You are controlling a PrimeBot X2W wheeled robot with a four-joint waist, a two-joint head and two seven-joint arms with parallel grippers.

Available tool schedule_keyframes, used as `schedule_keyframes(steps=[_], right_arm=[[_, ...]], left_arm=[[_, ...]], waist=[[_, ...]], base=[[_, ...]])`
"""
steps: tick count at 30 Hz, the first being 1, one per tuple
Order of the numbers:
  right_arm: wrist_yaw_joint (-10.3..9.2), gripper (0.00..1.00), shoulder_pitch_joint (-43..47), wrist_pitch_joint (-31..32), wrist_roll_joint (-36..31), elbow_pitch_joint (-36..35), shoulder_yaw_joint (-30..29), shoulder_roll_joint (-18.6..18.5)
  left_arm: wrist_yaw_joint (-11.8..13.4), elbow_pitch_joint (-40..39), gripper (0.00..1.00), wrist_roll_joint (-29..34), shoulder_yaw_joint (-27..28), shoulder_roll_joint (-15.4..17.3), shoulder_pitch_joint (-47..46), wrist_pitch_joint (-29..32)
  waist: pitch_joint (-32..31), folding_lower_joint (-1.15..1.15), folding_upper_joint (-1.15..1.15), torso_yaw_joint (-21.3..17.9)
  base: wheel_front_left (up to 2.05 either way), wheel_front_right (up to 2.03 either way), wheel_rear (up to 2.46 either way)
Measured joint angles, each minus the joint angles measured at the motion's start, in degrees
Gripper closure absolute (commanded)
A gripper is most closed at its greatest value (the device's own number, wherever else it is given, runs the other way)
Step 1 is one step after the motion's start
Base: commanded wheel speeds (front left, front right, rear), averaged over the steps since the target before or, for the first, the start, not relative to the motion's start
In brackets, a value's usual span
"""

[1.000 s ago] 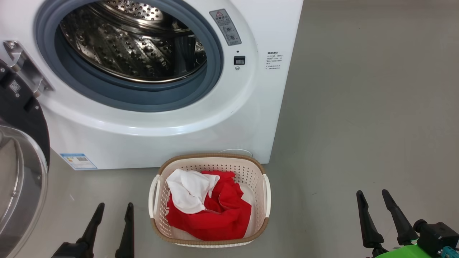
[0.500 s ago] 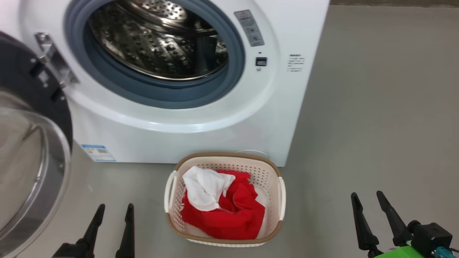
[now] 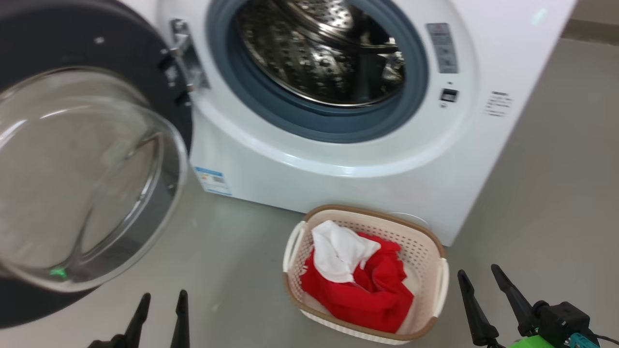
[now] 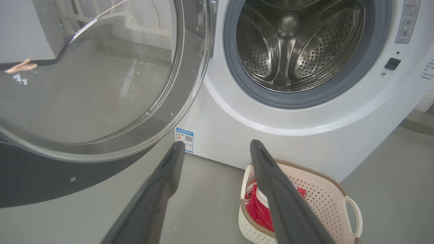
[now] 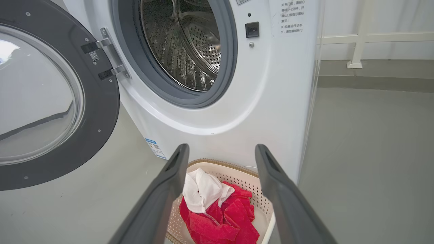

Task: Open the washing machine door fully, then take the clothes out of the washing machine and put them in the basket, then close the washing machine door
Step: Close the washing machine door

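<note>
Grey floor (image 3: 556, 193). The washing machine door (image 3: 87, 169) stands open ahead-left of my left gripper (image 3: 164, 295), the nearer; the clothes (image 3: 367, 290) lie in the basket (image 3: 367, 212) left of my right gripper (image 3: 478, 269). Both gape empty.

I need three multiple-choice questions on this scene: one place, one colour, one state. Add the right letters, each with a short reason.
1. Where does the basket stand?
A. on the floor before the machine
B. on top of the machine
C. on a shelf

2. Which colours have the clothes in it?
A. blue and green
B. red and white
C. black and yellow

3. How is the door?
A. shut
B. taken off
C. wide open

1 A: it sits on the floor at the machine's foot.
2 B: white cloth lies on red cloth.
3 C: it hangs aside on its hinge.
</note>
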Motion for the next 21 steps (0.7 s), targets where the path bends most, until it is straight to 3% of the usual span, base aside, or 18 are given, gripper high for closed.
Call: schedule_keyframes(steps=[12,21], right_arm=[[0.0,0.0,-1.6,0.0,0.5,1.7,4.1,-0.9],[0.0,0.0,-4.0,0.0,1.2,3.3,6.7,-1.5]], left_arm=[[3.8,-0.8,0.0,-3.4,-1.6,0.0,2.6,0.0],[5.1,-2.7,0.0,-4.7,-1.6,0.0,3.9,0.0]], waist=[[-1.4,0.0,0.0,11.2],[-1.5,0.0,0.0,13.6]], base=[[0.0,0.0,0.0],[0.0,0.0,0.0]])
